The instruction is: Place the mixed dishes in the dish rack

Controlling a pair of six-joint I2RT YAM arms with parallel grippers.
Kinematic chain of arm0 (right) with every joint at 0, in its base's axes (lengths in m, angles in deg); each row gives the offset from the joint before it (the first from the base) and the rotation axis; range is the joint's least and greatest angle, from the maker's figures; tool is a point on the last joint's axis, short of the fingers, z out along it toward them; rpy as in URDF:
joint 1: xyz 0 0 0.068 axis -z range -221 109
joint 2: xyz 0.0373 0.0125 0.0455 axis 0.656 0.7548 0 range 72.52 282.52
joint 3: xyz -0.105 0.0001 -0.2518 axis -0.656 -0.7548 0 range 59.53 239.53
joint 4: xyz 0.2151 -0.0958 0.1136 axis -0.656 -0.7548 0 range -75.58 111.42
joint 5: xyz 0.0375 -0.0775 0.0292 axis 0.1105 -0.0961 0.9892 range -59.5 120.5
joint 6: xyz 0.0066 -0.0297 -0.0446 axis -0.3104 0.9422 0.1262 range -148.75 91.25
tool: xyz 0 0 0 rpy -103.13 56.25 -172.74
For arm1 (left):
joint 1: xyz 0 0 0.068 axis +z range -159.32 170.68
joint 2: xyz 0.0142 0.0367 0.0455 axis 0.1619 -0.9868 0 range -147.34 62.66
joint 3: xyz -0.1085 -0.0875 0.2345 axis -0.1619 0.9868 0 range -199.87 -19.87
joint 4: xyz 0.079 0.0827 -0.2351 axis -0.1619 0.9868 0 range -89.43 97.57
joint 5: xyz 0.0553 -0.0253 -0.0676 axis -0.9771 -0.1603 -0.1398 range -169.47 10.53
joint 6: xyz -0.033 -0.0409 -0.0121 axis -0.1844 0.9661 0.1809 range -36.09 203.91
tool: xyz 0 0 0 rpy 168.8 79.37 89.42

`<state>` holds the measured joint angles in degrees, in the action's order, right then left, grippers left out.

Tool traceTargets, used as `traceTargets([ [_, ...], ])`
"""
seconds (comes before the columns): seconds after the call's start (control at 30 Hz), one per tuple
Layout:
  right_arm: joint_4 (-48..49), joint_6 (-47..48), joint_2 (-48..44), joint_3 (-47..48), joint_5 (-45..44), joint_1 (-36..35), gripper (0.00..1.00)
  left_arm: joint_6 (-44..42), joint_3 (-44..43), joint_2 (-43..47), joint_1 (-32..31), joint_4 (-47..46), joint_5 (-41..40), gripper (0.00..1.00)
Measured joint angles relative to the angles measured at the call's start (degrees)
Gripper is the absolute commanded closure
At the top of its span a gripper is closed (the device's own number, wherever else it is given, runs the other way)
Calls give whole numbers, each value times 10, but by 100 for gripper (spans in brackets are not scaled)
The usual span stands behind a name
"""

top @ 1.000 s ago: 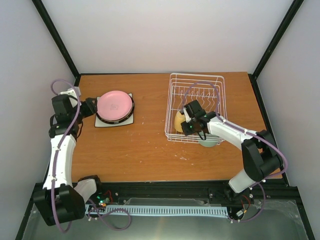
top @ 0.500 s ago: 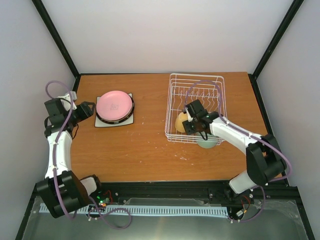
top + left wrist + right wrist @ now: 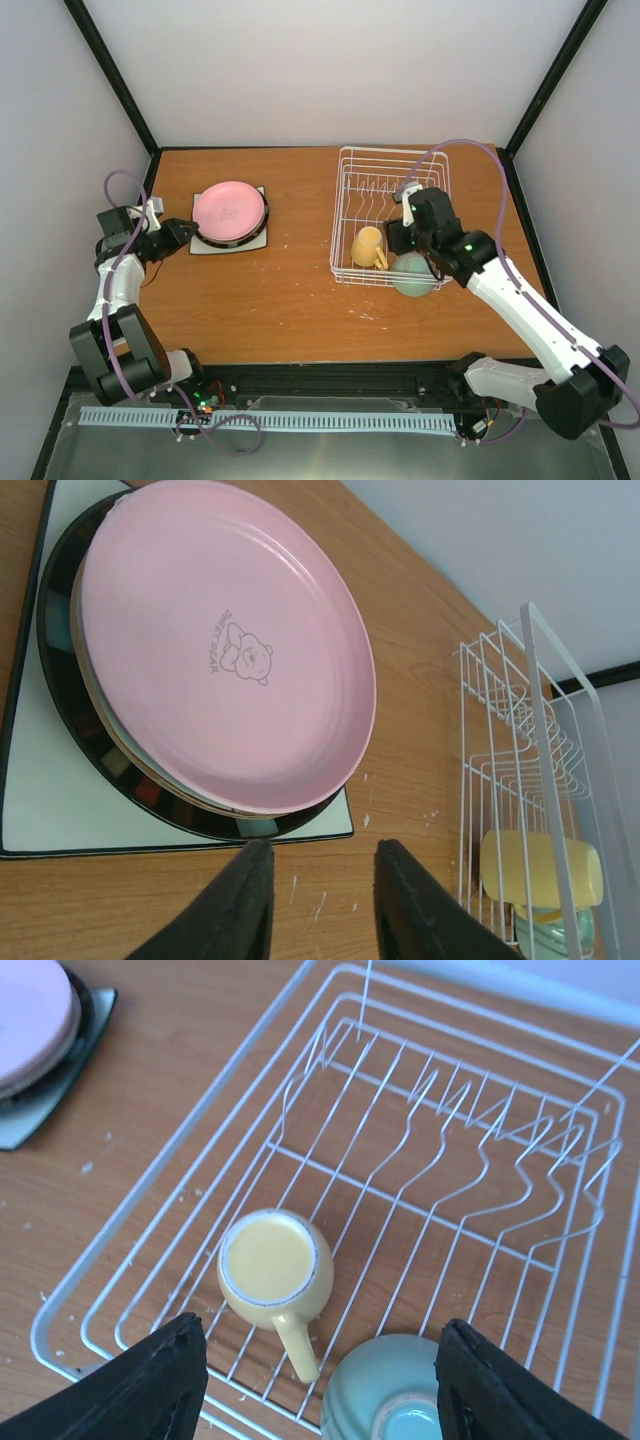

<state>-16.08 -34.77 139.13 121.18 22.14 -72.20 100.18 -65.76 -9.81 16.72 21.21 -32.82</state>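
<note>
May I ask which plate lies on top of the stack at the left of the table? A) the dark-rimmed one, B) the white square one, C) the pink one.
C: the pink plate lies uppermost, with the dark-rimmed plate and the white square plate showing beneath it.

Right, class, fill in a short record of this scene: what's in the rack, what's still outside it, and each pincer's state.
In rack: mug, bowl
Plates in rack: none
Outside rack: pink plate atop dark-rimmed plate, on square plate
Left pincer: open, empty, beside the plates
Right pincer: open, empty, above the rack
</note>
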Motion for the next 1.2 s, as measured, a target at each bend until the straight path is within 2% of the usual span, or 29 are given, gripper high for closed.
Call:
traceTargets([
  [0.17,-1,0,-44,9,-6,0,36,-1,-6,-36,0,-1,3,73],
  [0.53,15,1,-43,-11,13,0,38,-2,-85,-108,0,-1,-51,72],
  [0.63,21,3,-39,-21,15,0,38,-4,-101,-128,1,-1,-65,76],
  [0.73,29,3,-32,-31,16,0,41,-11,-121,-164,0,0,-76,85],
  [0.83,35,2,-26,-33,18,0,42,-23,-145,-204,0,2,-89,86],
  [1.0,46,2,-10,-33,20,0,42,-41,-184,-244,-3,10,-116,84],
  [1.2,52,6,14,-31,24,0,42,-64,-228,-281,-22,18,-141,77],
])
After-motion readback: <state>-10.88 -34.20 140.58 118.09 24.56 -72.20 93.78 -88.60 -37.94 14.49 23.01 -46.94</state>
